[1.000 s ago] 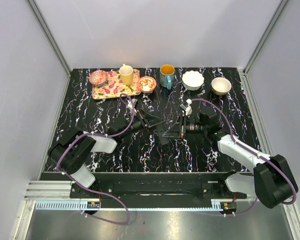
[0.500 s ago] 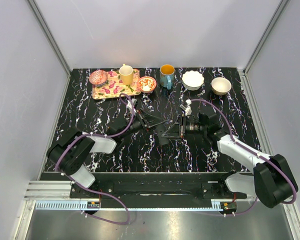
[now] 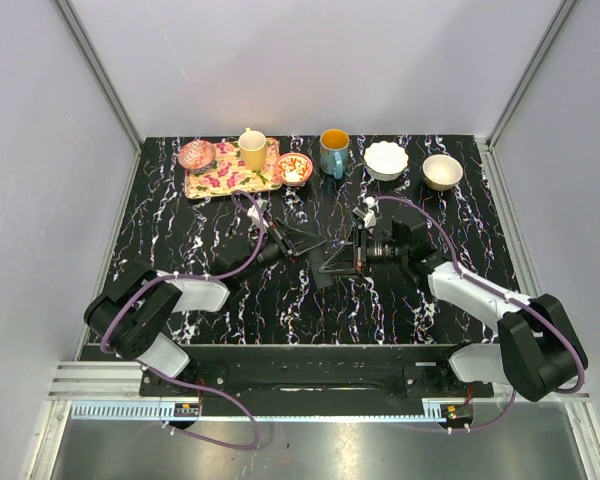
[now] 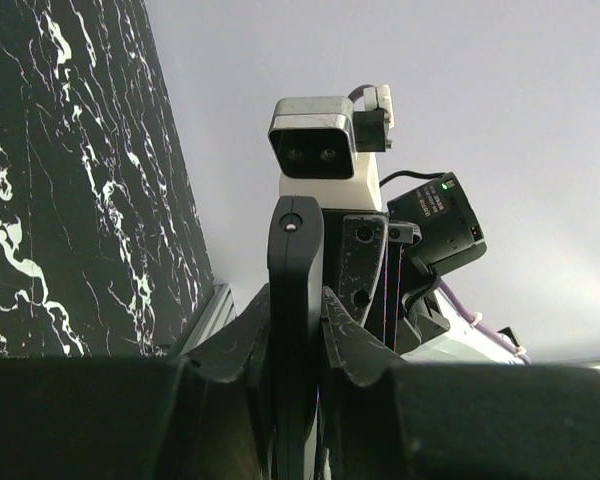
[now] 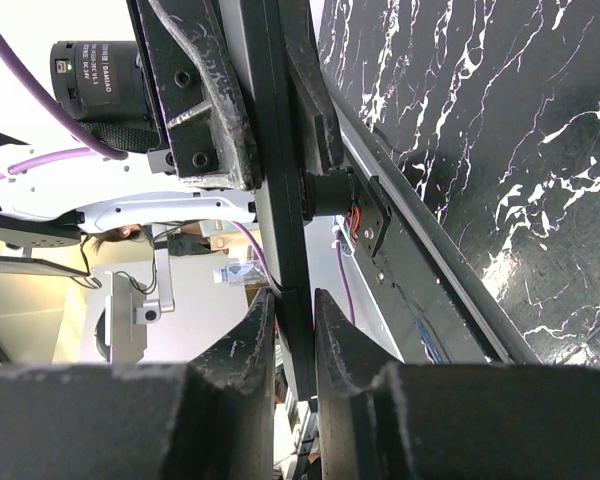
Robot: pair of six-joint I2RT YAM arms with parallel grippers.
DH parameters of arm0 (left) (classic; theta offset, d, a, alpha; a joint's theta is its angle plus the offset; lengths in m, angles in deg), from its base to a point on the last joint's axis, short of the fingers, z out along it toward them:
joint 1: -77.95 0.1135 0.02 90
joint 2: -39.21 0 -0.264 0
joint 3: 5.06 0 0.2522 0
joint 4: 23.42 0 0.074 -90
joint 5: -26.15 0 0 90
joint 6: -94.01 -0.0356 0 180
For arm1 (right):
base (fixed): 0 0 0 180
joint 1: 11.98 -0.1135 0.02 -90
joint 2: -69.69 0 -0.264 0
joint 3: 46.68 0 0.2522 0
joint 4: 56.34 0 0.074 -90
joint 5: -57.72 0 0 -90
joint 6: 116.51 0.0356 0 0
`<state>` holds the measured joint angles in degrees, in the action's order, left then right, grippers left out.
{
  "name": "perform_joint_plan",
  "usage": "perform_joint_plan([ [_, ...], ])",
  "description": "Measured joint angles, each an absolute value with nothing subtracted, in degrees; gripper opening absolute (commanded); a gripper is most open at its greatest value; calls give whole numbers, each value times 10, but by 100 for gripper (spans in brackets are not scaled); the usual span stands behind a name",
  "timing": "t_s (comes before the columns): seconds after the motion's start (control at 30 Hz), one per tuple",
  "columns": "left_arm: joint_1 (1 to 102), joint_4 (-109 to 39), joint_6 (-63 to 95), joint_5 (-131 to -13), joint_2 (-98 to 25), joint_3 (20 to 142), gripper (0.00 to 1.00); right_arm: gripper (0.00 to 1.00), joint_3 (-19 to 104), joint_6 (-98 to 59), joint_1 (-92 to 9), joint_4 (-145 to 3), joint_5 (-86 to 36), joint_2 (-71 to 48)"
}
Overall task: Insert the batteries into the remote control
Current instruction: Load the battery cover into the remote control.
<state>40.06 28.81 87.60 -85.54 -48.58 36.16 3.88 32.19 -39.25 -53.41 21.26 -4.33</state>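
Just in front of the blue-green mug (image 3: 333,152), on the side nearer the arms, both grippers meet over the dark table (image 3: 180,230). Between them is the remote control (image 3: 330,266), a thin black bar.

The left gripper (image 4: 296,305) pinches it from one side. Its fingers are close together, and the bar lies flat between them. The right gripper (image 5: 292,300) pinches the bar from the other side in the same way.

Two holds most likely keep the bar from twisting. That way its battery slot can be turned to a good side.

The batteries cannot be seen in any view, and the slot cannot be seen either. So it is hard to tell if any batteries are inside yet.

A white bowl (image 3: 386,160) sits beside the mug, well apart from the grippers.
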Motion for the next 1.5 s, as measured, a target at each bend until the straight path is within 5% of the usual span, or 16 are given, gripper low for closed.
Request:
perform_joint_plan([
  [0.63,389,297,876,-804,-466,353,0,10,86,329,-376,-542,271,-85],
  [1.03,371,296,871,-848,-461,354,0,45,100,309,-360,-556,279,-84],
  [1.5,375,280,854,-889,-450,361,0,46,107,255,-369,-626,267,-54],
])
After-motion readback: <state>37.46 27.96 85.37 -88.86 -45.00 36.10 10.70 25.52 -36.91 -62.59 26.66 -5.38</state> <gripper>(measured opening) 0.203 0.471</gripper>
